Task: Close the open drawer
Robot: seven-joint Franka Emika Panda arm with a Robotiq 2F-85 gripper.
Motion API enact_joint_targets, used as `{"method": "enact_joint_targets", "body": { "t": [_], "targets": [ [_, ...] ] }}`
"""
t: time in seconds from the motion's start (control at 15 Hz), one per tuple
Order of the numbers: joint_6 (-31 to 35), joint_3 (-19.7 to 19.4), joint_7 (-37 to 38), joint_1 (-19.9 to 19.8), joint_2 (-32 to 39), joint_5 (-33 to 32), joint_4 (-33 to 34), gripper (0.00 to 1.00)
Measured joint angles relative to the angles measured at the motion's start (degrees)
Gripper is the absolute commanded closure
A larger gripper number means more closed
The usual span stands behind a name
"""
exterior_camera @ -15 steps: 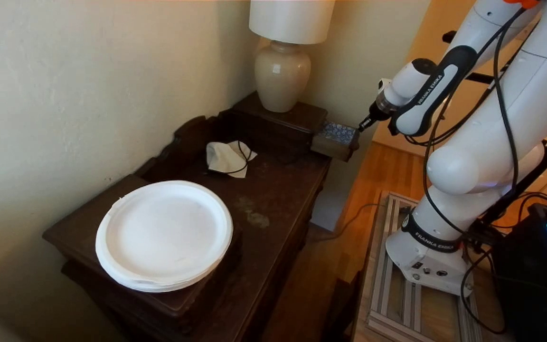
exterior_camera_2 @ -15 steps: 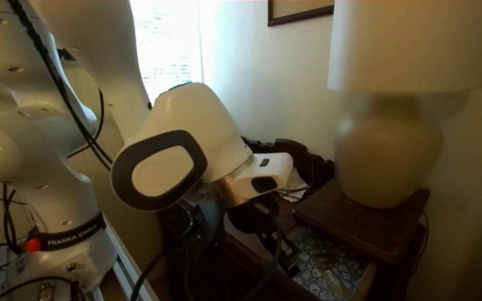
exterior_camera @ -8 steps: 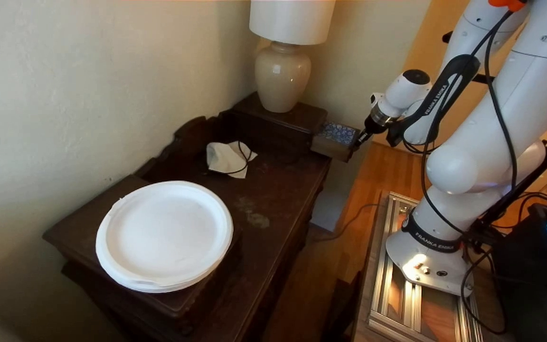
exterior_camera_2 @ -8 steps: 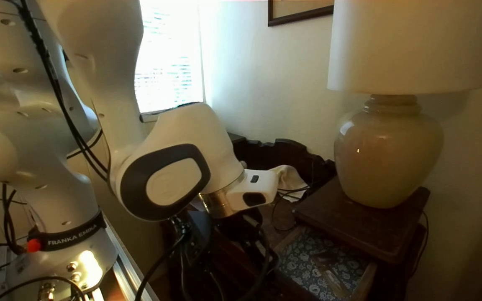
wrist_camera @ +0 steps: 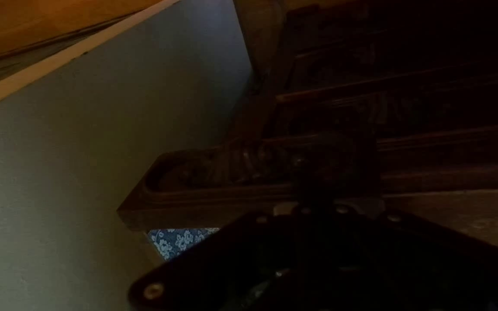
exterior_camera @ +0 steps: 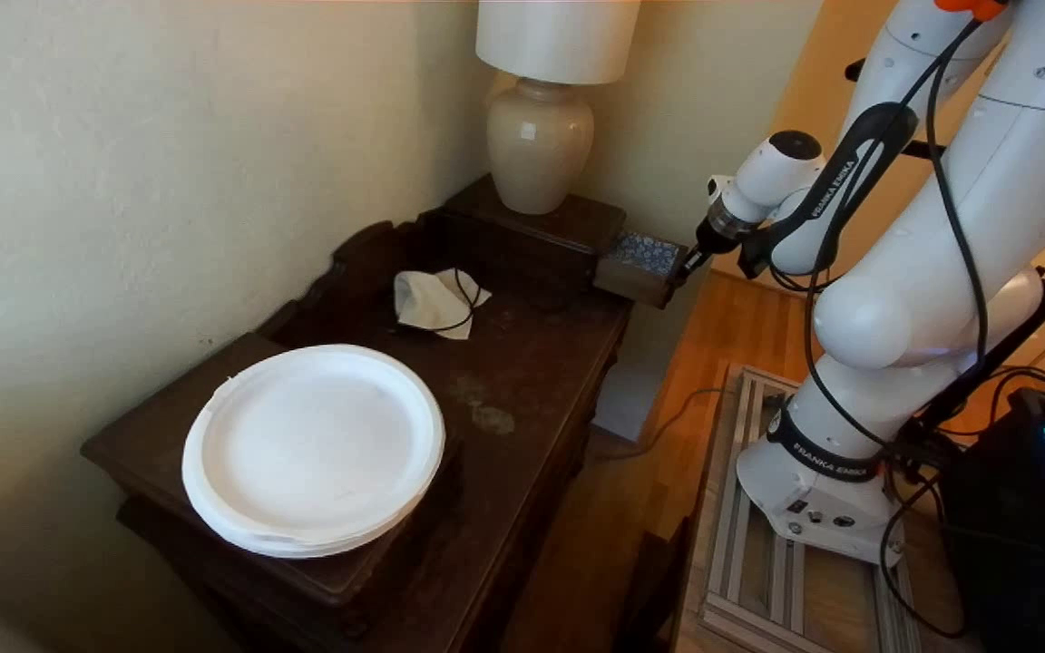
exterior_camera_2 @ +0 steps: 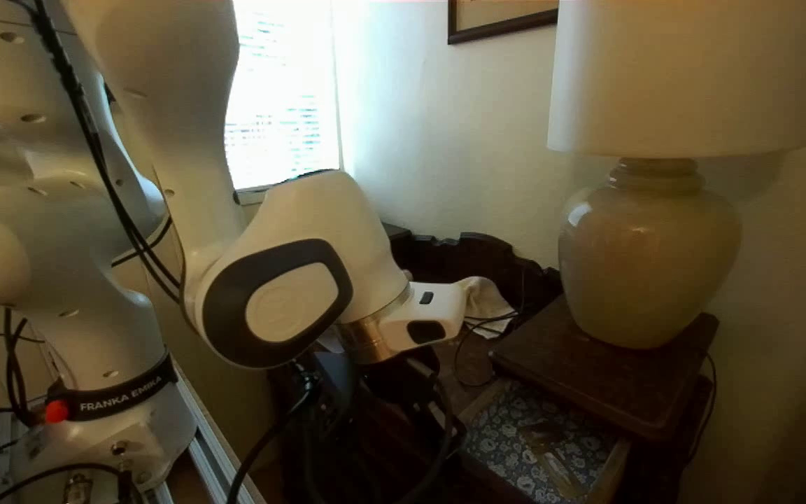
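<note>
The dark wooden drawer (exterior_camera: pixel 629 283) sticks out from under the small raised top (exterior_camera: pixel 581 229) of the dresser. Its blue floral lining (exterior_camera_2: pixel 515 437) shows in both exterior views, with a pale narrow object (exterior_camera_2: pixel 557 465) inside. In the wrist view its carved front panel (wrist_camera: pixel 223 170) lies just past the fingertips. My gripper (exterior_camera: pixel 684 272) is at the outer side of that front panel, pointing down at a slant. In the wrist view the gripper (wrist_camera: pixel 320 194) has its fingers together, with nothing seen between them. Whether the tips touch the panel is too dark to tell.
A lamp (exterior_camera: pixel 541 145) stands on the raised top beside the wall. A white cloth (exterior_camera: pixel 436 304) with a black cable and white plates (exterior_camera: pixel 314 449) lie on the dresser (exterior_camera: pixel 522 363). A pale grey panel (wrist_camera: pixel 145 108) stands below the drawer.
Since one second ago my gripper has moved down from above the drawer's front edge to the outer side of the front panel. In the last half second it has barely moved. The drawer has not moved.
</note>
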Motion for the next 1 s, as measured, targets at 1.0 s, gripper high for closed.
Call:
{"method": "enact_joint_targets", "body": {
  "t": [1.0],
  "targets": [
    [-4.55, -1.14, -0.09, -1.46, 2.45, -2.26, 0.42, 0.98]
  ]
}}
